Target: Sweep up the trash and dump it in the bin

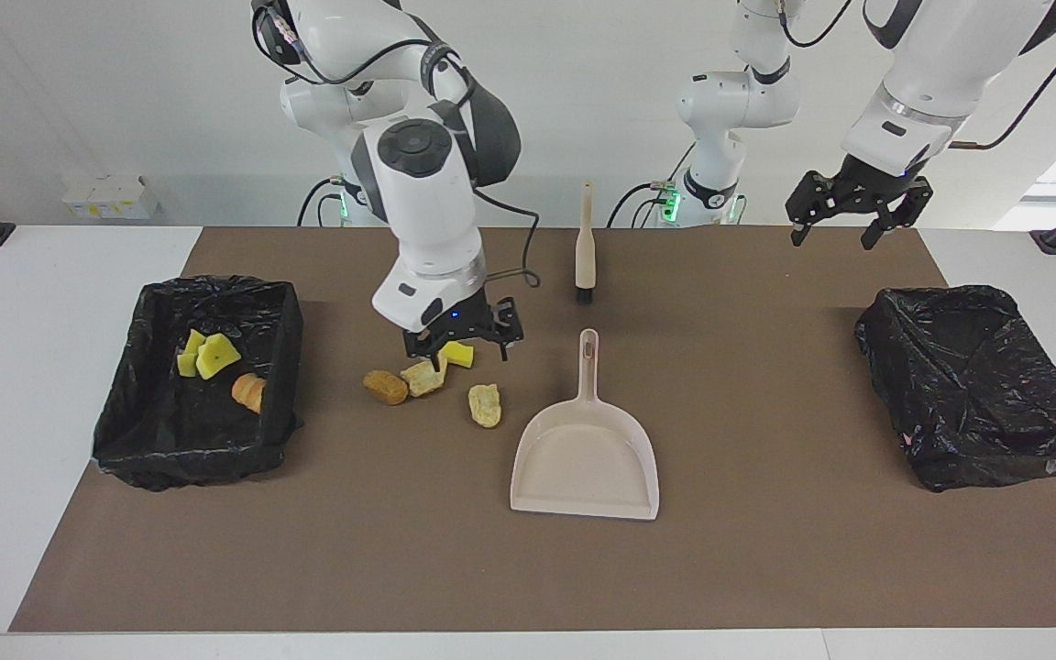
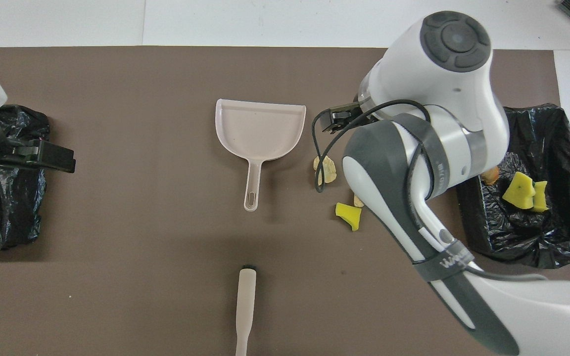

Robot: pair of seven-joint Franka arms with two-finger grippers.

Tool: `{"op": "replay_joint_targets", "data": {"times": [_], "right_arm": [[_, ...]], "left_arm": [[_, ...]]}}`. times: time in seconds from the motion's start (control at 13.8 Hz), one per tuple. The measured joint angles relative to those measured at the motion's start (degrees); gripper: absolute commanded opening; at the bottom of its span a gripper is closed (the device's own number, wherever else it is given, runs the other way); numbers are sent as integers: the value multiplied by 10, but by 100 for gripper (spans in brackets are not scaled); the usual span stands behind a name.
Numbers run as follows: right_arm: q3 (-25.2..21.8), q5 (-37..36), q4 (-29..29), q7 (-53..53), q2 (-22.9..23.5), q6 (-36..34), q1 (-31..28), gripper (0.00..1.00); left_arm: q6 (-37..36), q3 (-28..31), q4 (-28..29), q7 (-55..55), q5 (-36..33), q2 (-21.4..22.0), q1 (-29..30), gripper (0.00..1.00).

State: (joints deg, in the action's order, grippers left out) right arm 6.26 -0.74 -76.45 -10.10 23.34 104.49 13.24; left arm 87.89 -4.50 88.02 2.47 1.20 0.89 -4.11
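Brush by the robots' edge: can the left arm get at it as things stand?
Probably yes. The brush lies alone on the mat, nothing on or against it. The left gripper hangs open in the air toward its own end, holding nothing; the right gripper is over the scraps.

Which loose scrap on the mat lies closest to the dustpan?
The tan bread lump, lying alone beside the dustpan. The brown lump, pale lump and yellow sponge piece sit toward the right arm's end.

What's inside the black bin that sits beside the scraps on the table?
The bin holds two yellow sponge pieces and one brown bread lump on its black liner. Seen from overhead, the right arm covers part of the bin, so that lump barely shows.
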Motion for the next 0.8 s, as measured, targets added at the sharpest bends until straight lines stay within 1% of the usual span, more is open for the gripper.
{"op": "replay_joint_targets", "data": {"times": [0.22,0.44,0.58,0.8], "right_arm": [[-2,-36,0,74,-13,-11,-42,100],[-3,-49,0,108,-37,-37,-85,100],[-6,-50,0,115,-53,-61,-115,100],[-11,-48,0,109,-81,-78,-152,100]], "left_arm": [[0,0,0,0,0,0,0,100],[0,0,0,0,0,0,0,100],[0,0,0,0,0,0,0,100],[0,0,0,0,0,0,0,100]]}}
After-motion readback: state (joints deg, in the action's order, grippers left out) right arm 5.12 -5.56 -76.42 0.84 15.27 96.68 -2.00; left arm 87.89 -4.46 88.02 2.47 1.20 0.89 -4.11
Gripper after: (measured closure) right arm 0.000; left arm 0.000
